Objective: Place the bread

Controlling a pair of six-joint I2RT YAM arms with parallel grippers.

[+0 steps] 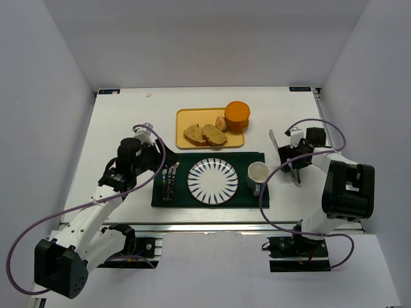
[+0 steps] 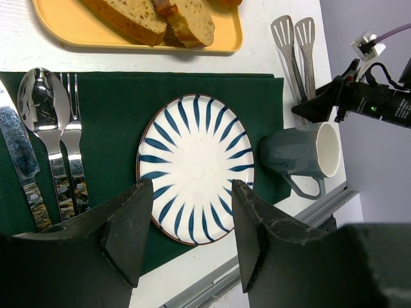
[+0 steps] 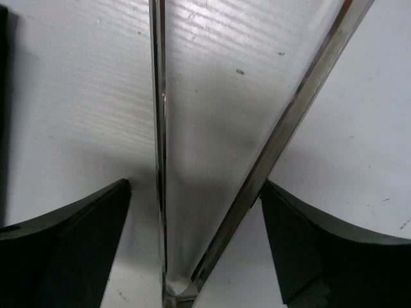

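Top external view alone shows the whole layout: the bread (image 1: 214, 135), two slices, lies on the yellow tray (image 1: 191, 117) at 12 o'clock from the striped plate (image 1: 212, 181), with the orange cylinder (image 1: 237, 115) at the tray's 3 o'clock end. The slices touch and form a row whose long axis runs 9 to 3 o'clock. Left wrist view cuts the bread off at the frame's top edge, but it shows the left gripper (image 2: 189, 212) spread wide, holding nothing, above the plate, and the mug (image 2: 302, 153) standing upright. Right wrist view alone shows the right gripper (image 3: 196, 185) wide apart, straddling both arms of the tongs (image 3: 160, 128) on the table. Contact cannot be told.
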